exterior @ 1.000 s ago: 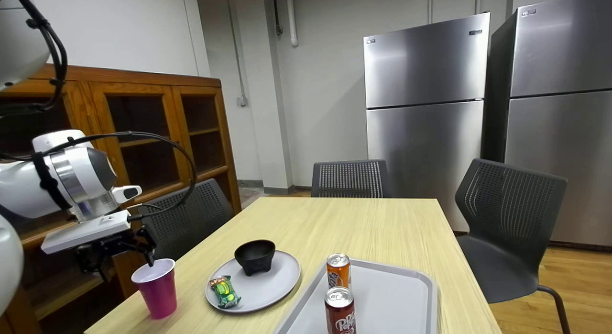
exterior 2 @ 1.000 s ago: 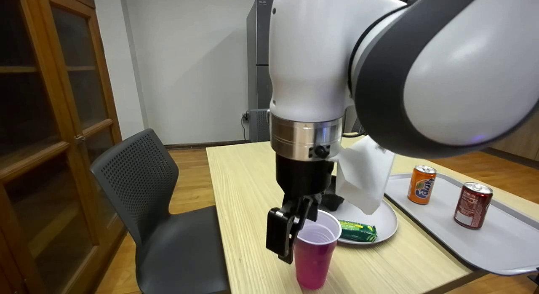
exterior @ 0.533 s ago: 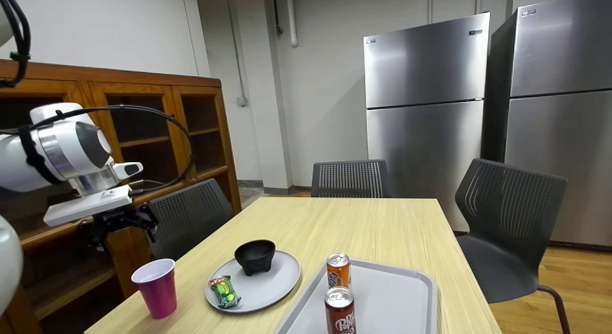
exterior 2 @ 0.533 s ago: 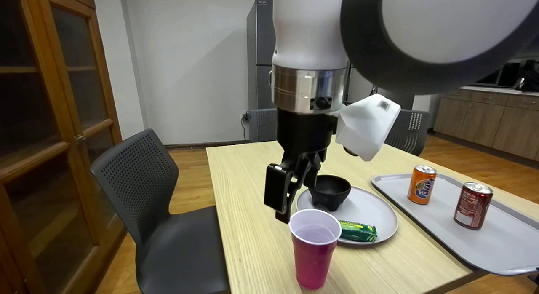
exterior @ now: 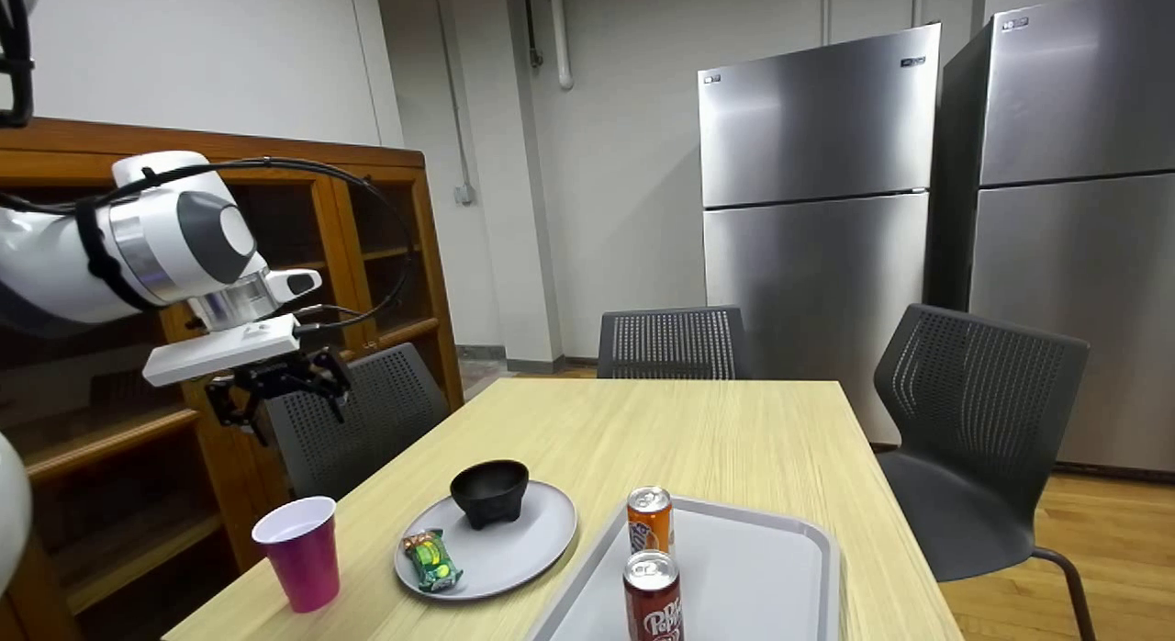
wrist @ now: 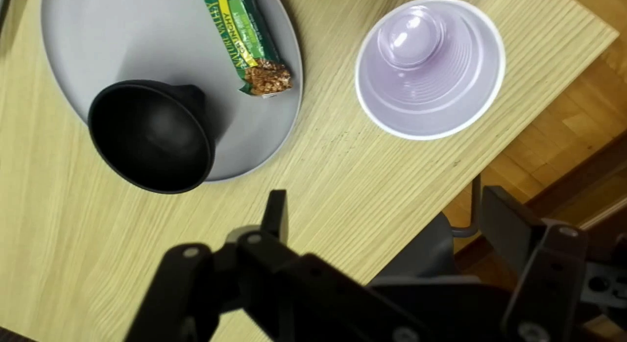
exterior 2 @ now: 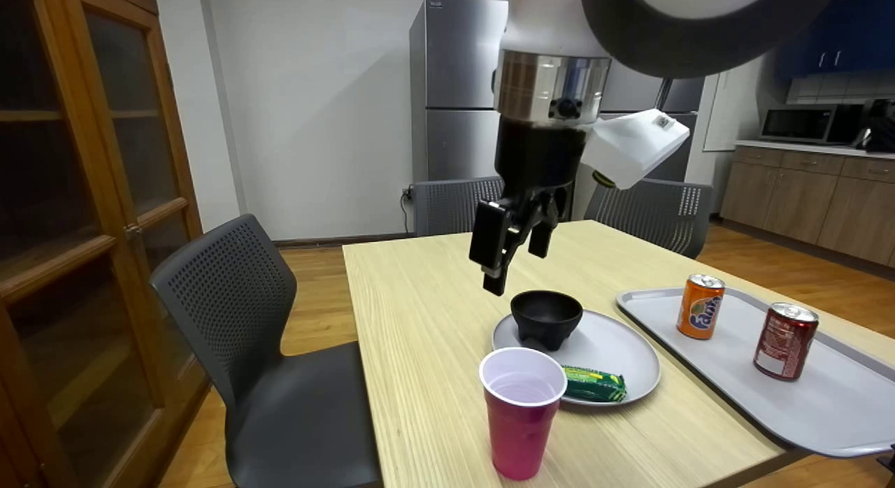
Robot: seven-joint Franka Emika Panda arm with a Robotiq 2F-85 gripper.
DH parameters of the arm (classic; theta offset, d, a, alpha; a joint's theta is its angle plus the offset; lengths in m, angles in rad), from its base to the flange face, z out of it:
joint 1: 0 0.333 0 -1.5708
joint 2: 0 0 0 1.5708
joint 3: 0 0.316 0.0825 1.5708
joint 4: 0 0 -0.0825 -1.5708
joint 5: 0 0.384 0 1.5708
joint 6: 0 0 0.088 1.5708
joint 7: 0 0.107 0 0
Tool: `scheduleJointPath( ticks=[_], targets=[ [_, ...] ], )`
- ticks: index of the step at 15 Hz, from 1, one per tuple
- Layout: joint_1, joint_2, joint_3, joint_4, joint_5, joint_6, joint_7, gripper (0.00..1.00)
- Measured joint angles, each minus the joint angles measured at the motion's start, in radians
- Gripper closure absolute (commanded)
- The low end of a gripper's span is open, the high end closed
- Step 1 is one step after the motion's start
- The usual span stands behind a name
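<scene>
My gripper is open and empty, held above the table's edge in both exterior views [exterior: 301,421] [exterior 2: 517,266]. In the wrist view its jaws [wrist: 384,197] stand wide apart, with only table edge and chair between them. A magenta cup [exterior: 307,567] with a pale inside [wrist: 426,67] stands upright on the table, below and apart from the gripper. A grey plate [exterior: 542,549] beside it bears a black footed bowl [exterior 2: 547,319] and a green-wrapped granola bar [wrist: 245,38]. In the wrist view the bowl [wrist: 152,136] lies nearest the left finger.
A grey tray [exterior: 753,567] on the table holds an orange Fanta can [exterior 2: 700,307] and a dark red Dr Pepper can [exterior: 654,604]. Dark chairs [exterior 2: 231,313] stand around the table. A wooden glass-door cabinet [exterior: 275,219] stands behind the arm.
My gripper has risen from close over the cup and moved over toward the bowl side. The cup, plate, bowl, bar and cans have not moved.
</scene>
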Motion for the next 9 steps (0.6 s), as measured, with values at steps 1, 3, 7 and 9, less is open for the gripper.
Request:
scheduleJointPath(
  ticks=[1, 3, 7, 9],
  targets=[
    [-0.009, -0.007, -0.009, 0.0, 0.001, 0.0, -0.006, 0.0],
    [-0.025, -0.019, -0.023, -0.002, 0.001, -0.001, -0.011, 0.0],
    [-0.043, -0.047, -0.038, -0.015, 0.003, -0.008, -0.021, 0.0],
    [-0.044, -0.059, -0.039, -0.023, 0.003, -0.01, -0.022, 0.0]
  ],
)
